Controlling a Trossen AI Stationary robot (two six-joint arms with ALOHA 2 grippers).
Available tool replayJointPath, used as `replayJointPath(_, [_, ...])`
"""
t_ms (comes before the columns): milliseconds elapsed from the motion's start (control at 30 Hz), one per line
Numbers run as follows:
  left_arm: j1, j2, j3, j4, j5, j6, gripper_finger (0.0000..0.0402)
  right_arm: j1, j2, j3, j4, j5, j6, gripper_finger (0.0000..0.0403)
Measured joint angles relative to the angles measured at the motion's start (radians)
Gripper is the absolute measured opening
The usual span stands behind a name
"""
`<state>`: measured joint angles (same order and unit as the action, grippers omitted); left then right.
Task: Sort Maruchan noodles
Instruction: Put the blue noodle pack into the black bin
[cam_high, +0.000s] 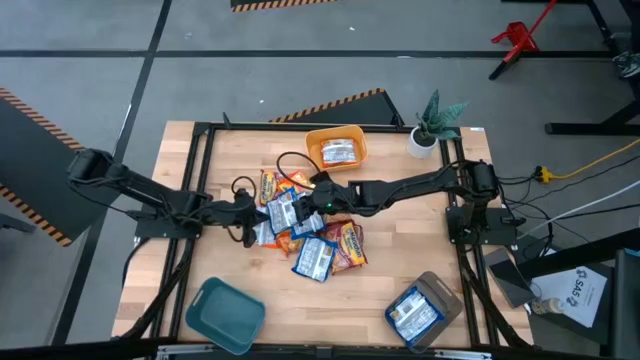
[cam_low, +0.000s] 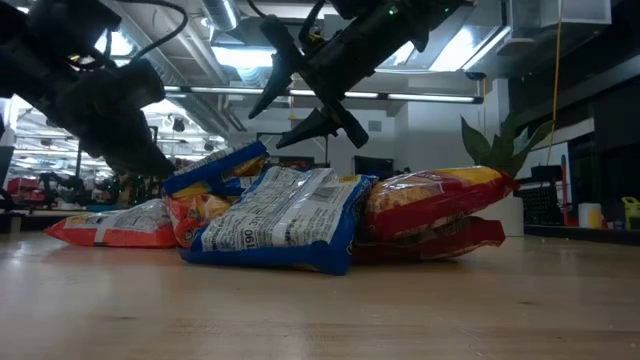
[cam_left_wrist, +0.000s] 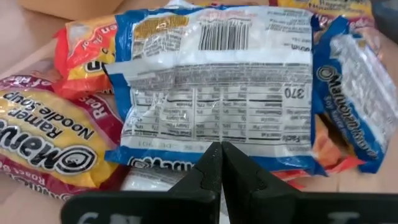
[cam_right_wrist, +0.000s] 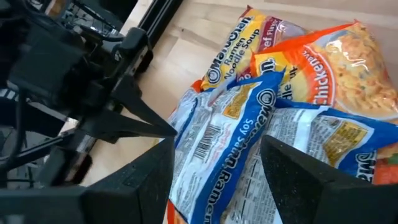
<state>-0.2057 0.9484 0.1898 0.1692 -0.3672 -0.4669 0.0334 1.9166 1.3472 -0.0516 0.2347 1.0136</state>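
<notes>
A pile of Maruchan noodles (cam_high: 305, 235) lies in the middle of the wooden table: blue-white, orange-yellow and red packets overlapping each other. My left gripper (cam_left_wrist: 221, 152) is shut at the edge of a blue-white packet (cam_left_wrist: 217, 87) that lies back side up on the pile's left. My right gripper (cam_low: 268, 128) hangs open above the same packet (cam_right_wrist: 214, 155), one finger on each side of it, touching nothing. One packet lies in the orange bin (cam_high: 352, 133), another in the grey bin (cam_high: 440, 288). My left gripper pinches the blue-white packet's long side edge (cam_left_wrist: 186, 163) between its two shut fingers, coming from the table's left side and slanting down. The held side (cam_low: 215, 168) is tilted up off the pile, while the rest of the packet lies on the other packets.
A teal bin (cam_high: 225, 315) stands near the front left, the grey bin at the front right, the orange bin at the far middle. A potted plant (cam_high: 432, 125) stands at the far right. Bare wood lies in front of the pile.
</notes>
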Motion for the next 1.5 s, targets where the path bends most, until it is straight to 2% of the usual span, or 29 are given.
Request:
replayJointPath(133, [0.028, 0.041, 0.0, 0.061, 0.048, 0.031, 0.0, 0.0, 0.023, -0.001, -0.006, -0.01, 0.004, 0.0222])
replayJointPath(467, [0.04, 0.107, 0.001, 0.058, 0.098, 0.032, 0.0, 0.0, 0.045, 0.0, -0.004, -0.027, 0.05, 0.0222])
replayJointPath(867, [0.04, 0.153, 0.002, 0.082, 0.097, 0.034, 0.0, 0.021, 0.053, 0.0, 0.008, -0.034, -0.001, 0.0222])
replayJointPath(1000, [0.044, 0.153, 0.002, 0.082, 0.096, 0.048, 0.0, 0.019, 0.066, 0.0, 0.051, -0.07, -0.043, 0.0222])
replayJointPath(1133, [0.055, 0.154, 0.002, 0.082, 0.104, 0.053, 0.0, 0.019, 0.097, 0.006, 0.193, -0.108, -0.054, 0.0237])
replayJointPath(1300, [0.068, 0.154, 0.001, 0.081, 0.103, 0.053, 0.0, 0.012, 0.097, 0.003, 0.129, -0.071, 0.011, 0.0271])
replayJointPath(1500, [0.068, 0.154, 0.001, 0.078, 0.101, 0.055, 0.0, 0.012, 0.081, 0.003, 0.109, -0.043, 0.029, 0.0267])
